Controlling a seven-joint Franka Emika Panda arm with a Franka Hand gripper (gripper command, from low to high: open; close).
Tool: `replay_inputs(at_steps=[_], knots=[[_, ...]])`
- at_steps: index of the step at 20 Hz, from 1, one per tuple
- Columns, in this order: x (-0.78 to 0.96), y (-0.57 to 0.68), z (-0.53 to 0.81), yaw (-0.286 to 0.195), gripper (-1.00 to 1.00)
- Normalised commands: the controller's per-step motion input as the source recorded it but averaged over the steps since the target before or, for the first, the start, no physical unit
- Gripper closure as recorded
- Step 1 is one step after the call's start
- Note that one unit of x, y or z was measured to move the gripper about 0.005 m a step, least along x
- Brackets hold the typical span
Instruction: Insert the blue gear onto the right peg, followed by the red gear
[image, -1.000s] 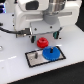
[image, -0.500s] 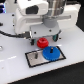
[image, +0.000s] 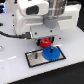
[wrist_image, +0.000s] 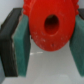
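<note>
One red gear (wrist_image: 48, 25) in tool (wrist_image: 42, 45).

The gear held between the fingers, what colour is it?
Red. The wrist view shows the red gear best, held between the fingers.

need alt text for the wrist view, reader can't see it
Close-up of the red gear, its centre hole facing the camera, clamped between the gripper's two teal-padded fingers. Below it is a blurred pale surface; nothing else is visible.

One red gear (image: 44, 42), one blue gear (image: 49, 51), one grey plate (image: 33, 58), seemingly no more.
</note>
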Motion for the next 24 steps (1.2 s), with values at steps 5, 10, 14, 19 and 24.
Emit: replay_inputs(at_steps=[5,10,14,19,24], knots=[[0.11,0.01,0.26,0.0,1.0],[0.23,-0.01,0.36,0.0,1.0],[0.46,-0.11,0.39,0.0,1.0],[0.56,-0.15,0.39,0.0,1.0],[0.56,-0.13,0.38,0.0,1.0]])
